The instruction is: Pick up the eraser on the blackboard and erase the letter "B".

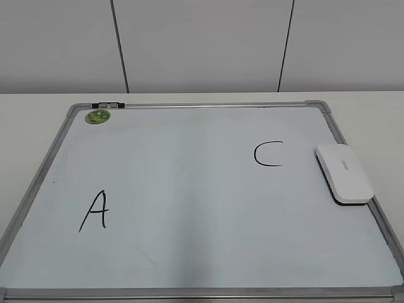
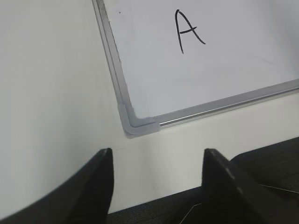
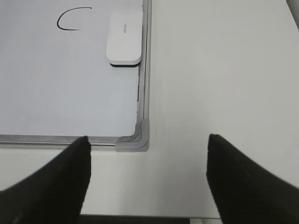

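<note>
Exterior view first: the blackboard (image 1: pixel 57 158) fills the frame, a green magnet (image 1: pixel 98 116) at upper left, a letter "A" (image 1: pixel 95 211) at lower left, a letter "C" (image 1: pixel 268 154) right of centre. The eraser (image 1: pixel 344 173) lies at the right edge, just beside the "C", its lower end touching the frame. No letter "B" shows anywhere, and the middle of the board looks bare. Neither arm appears here.

Left wrist view: the left gripper (image 2: pixel 156 175) hangs over the bare table near the board's corner piece (image 2: pixel 138 125), jaws well apart, nothing between them. The "A" sits at the top of frame.

Right wrist view: the right gripper (image 3: pixel 147 170) stands wide open and empty at the bottom of frame, short of the board's near corner. The eraser sits at top centre, tight against the frame rail, long axis running away from the camera.

Judging by this, the right arm is the natural one for any pickup: go straight ahead, come down over the block, and span its narrow width, minding the rail on its right flank. With no "B" visible, the erasing looks already done.
</note>
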You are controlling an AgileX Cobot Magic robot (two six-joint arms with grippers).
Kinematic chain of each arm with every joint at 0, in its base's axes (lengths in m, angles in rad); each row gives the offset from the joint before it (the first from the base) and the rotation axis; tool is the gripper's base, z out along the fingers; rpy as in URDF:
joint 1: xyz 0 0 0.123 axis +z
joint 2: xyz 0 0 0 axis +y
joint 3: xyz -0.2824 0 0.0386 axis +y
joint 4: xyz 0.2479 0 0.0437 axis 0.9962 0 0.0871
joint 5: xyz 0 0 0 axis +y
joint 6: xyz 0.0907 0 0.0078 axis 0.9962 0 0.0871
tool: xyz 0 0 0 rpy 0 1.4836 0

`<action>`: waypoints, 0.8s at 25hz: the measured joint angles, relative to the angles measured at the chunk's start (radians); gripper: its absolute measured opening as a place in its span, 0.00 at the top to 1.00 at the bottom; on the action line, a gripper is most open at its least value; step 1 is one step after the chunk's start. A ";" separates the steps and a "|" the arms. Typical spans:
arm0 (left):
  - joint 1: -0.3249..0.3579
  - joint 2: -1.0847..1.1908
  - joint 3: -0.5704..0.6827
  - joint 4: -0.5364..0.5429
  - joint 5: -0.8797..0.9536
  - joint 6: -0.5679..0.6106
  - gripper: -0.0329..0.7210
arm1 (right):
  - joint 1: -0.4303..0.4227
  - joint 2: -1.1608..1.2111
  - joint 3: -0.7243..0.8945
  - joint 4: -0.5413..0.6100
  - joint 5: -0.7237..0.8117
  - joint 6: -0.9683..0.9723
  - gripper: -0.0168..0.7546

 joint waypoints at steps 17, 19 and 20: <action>0.000 -0.005 0.000 0.000 0.000 0.000 0.43 | 0.000 0.000 0.001 0.000 -0.009 0.000 0.21; 0.000 -0.016 0.000 0.000 0.000 0.000 0.44 | 0.000 0.000 0.001 0.000 -0.010 0.000 0.21; 0.003 -0.026 0.000 0.000 0.000 0.000 0.45 | 0.000 0.000 0.001 0.000 -0.010 0.000 0.21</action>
